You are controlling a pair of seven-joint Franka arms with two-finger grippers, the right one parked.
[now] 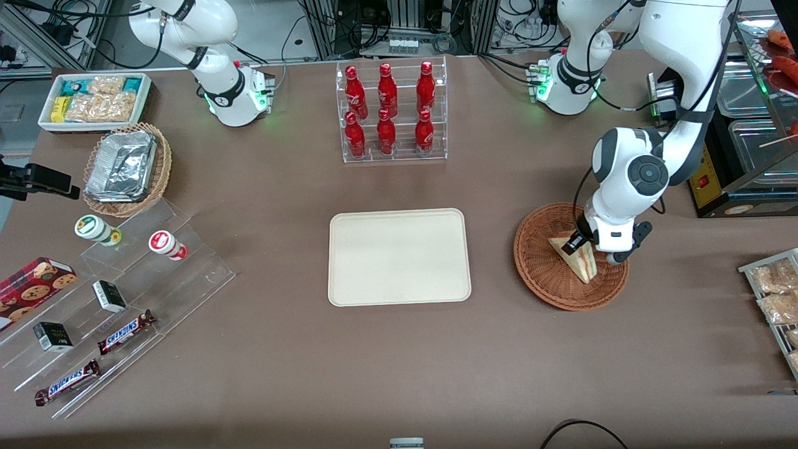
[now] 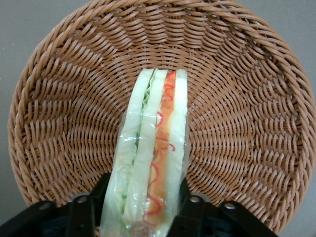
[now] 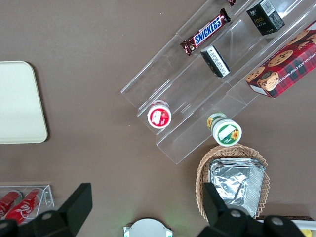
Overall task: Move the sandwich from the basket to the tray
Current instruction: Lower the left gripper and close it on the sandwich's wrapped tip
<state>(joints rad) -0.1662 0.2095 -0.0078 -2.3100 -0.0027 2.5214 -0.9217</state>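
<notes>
The sandwich (image 1: pixel 581 260), a wrapped pale wedge with red and green filling, stands on edge in the reddish-brown wicker basket (image 1: pixel 541 262) toward the working arm's end of the table. The left gripper (image 1: pixel 583 244) is down in the basket over the sandwich. In the left wrist view the gripper (image 2: pixel 143 191) has its black fingers (image 2: pixel 100 193) pressed against both sides of the sandwich (image 2: pixel 153 133), with the basket (image 2: pixel 237 98) beneath. The cream tray (image 1: pixel 399 257) lies flat and bare at the table's middle, beside the basket; its corner shows in the right wrist view (image 3: pixel 17 103).
A clear rack of red bottles (image 1: pixel 391 112) stands farther from the camera than the tray. Toward the parked arm's end are a tan basket of foil containers (image 1: pixel 126 168), a white snack bin (image 1: pixel 96 100) and an acrylic stand with snacks (image 1: pixel 118 293). Snack packets (image 1: pixel 773 293) lie at the working arm's end.
</notes>
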